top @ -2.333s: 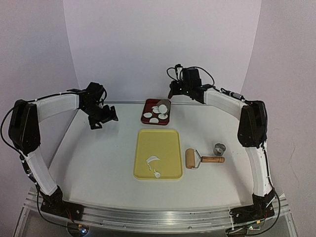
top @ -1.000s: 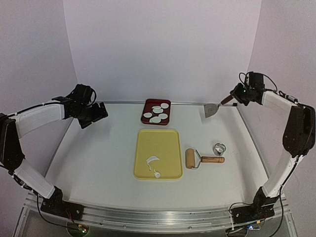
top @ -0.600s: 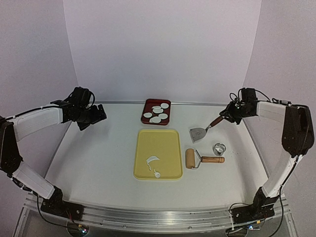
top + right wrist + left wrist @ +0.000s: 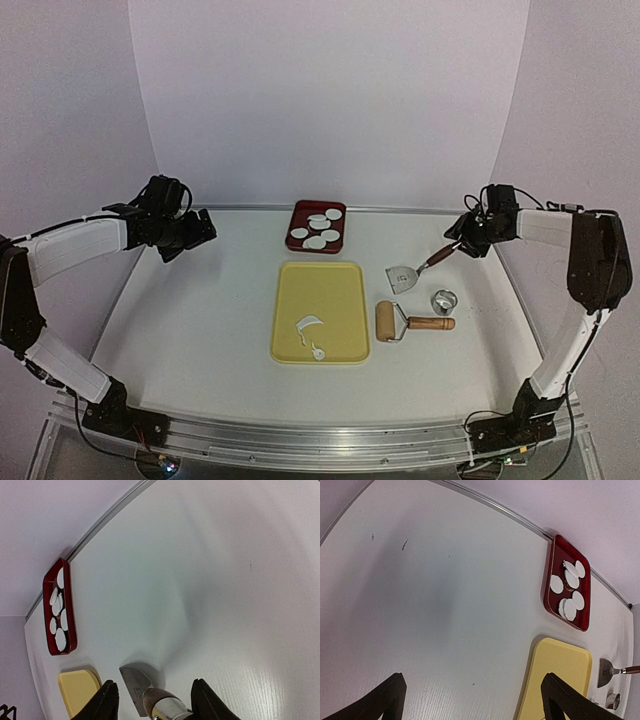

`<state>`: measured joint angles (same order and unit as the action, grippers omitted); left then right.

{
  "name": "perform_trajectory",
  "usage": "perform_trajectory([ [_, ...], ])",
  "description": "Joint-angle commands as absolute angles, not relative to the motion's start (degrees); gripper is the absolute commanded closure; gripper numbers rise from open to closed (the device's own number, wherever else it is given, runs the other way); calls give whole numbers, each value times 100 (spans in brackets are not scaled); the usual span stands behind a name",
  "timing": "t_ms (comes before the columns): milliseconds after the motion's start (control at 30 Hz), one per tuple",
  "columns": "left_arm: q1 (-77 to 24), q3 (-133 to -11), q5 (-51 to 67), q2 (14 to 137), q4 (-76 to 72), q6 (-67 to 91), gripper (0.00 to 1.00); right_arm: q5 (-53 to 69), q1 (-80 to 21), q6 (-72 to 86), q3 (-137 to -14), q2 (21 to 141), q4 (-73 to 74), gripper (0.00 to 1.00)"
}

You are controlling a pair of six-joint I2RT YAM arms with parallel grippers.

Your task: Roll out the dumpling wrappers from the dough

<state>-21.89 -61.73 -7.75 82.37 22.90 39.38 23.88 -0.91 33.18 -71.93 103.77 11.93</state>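
My right tool stands parted around the spatula handle, blade down on the counter; my left tool hangs wide and empty. The dumpling wrappers lie in the red tray, and the dough sits as scraps on the yellow board.

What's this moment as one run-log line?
left gripper open, empty | right gripper open around spatula handle | dumpling wrappers in red tray | dough on yellow board

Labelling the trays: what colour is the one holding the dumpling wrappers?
Dark red tray, clearest in the left wrist view.
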Motion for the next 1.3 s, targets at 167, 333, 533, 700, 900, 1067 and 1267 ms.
perform_trajectory([
  [167,-2153,-6240,-1014,8151,2133,3763,4,1320,-77,2664,-7079,9916,1444,16],
  [333,-2155,-6280,-1214,8111,2150,3700,4,427,-76,2292,-7155,9490,1881,5],
  [533,-2156,-6481,-1837,7773,2035,3297,4,-406,-79,1474,-7260,8556,2157,4],
  [700,-2155,-6753,-2580,7297,1842,2682,2,-666,-79,430,-6786,7221,1526,3],
  [900,-2156,-6746,-3039,6702,1694,2171,0,-581,-79,-393,-5319,5488,-3,2],
  [1067,-2154,-6054,-3065,6160,1718,2363,0,-723,-79,-210,-4345,4616,-233,2],
  [1267,-2159,-5634,-2975,5880,2056,2793,0,-783,-79,247,-3849,4136,-118,2],
])
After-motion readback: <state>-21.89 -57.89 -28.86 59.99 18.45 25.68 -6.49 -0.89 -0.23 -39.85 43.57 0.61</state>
